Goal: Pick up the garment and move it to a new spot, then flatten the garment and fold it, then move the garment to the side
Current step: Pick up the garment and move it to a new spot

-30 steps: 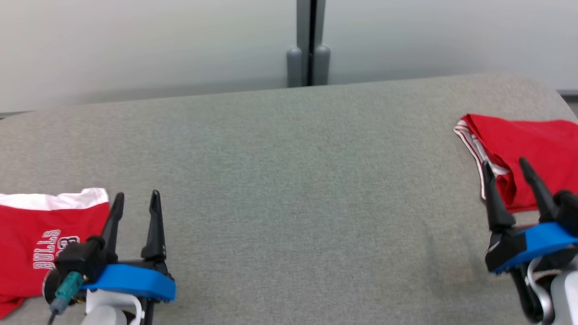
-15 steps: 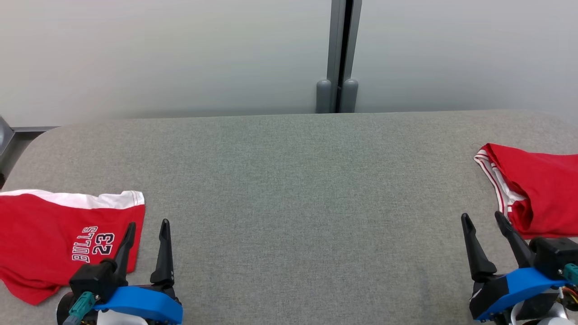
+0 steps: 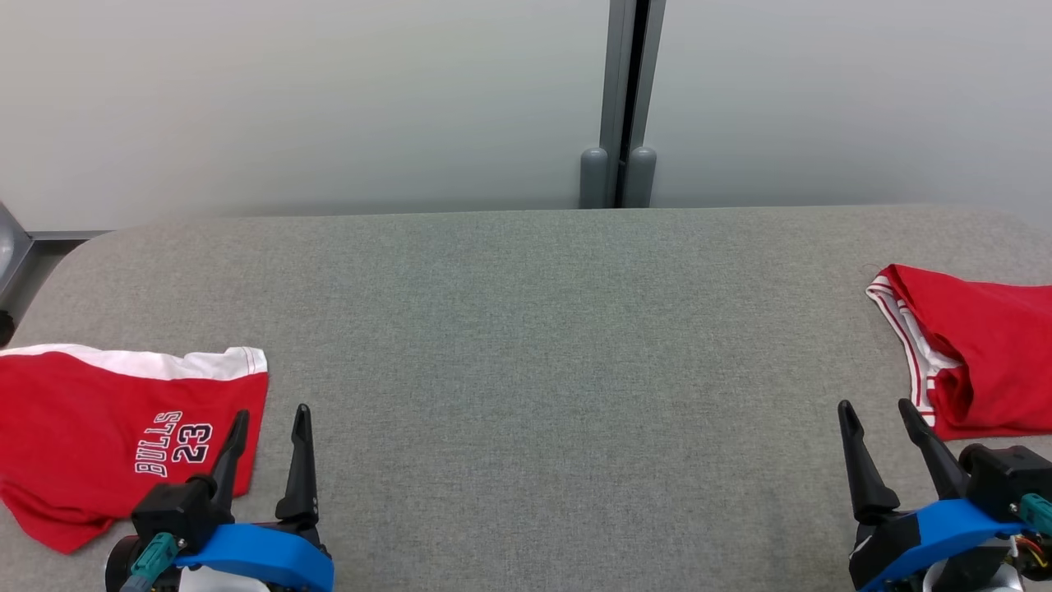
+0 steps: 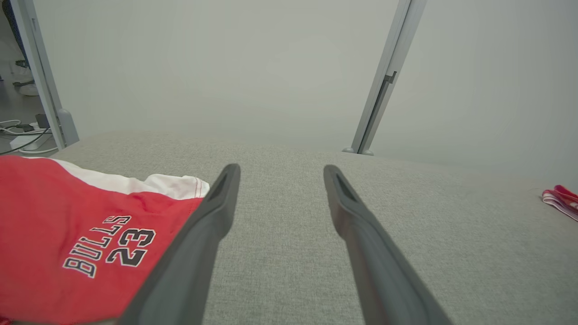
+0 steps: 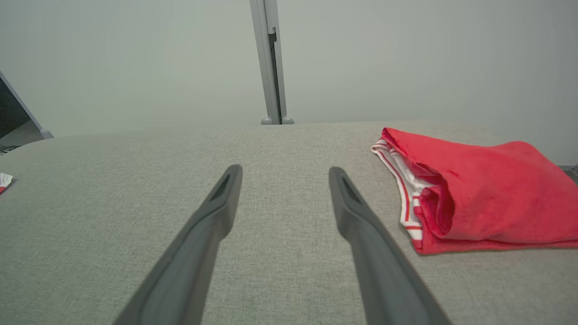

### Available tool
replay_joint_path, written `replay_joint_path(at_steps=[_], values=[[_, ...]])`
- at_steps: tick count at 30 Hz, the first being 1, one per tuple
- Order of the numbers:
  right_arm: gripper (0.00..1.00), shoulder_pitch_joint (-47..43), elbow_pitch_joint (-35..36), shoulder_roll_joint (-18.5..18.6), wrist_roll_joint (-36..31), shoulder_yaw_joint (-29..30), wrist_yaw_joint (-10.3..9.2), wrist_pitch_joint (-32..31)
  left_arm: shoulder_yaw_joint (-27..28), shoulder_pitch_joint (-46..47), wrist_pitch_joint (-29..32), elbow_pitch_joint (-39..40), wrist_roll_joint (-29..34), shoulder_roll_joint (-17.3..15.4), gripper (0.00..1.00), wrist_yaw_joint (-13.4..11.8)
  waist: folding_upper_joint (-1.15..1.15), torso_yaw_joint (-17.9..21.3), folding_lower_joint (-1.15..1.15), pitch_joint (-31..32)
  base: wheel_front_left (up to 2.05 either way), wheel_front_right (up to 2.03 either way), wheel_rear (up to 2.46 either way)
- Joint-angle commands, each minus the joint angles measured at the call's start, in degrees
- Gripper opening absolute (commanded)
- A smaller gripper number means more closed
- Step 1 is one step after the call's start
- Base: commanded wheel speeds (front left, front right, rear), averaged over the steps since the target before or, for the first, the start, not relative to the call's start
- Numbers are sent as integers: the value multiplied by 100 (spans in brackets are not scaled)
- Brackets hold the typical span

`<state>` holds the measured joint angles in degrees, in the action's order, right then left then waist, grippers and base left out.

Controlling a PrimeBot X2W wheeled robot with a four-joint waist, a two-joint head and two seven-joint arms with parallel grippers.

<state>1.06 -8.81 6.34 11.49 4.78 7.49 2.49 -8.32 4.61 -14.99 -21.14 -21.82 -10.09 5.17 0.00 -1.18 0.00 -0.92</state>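
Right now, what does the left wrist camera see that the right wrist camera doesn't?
Left wrist view: the BULLS 23 print on the white-banded red garment, plus floor cables. Right wrist view: the folded red garment up close, striped trim included. Shared: the grey table, the grey post, and open fingers, the left gripper or right gripper.
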Motion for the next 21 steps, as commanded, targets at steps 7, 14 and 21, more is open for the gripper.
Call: replay_joint_path(at_steps=[7, 14, 21], values=[[100, 121, -158, -30, 3, -50, 0, 104, 92, 110, -26, -90, 80, -16, 100, 39, 0, 24, 0, 0, 0, 0, 0], [100, 178, -363, -35, 12, -104, 0, 250, 136, 144, -26, -103, 79, -18, 100, 49, 0, -217, 0, -24, 0, 0, 0], [100, 223, -458, -5, 51, -181, 0, 375, 145, 122, -26, -10, 110, 17, 100, 10, 0, -742, 0, -65, 0, 0, 0]])
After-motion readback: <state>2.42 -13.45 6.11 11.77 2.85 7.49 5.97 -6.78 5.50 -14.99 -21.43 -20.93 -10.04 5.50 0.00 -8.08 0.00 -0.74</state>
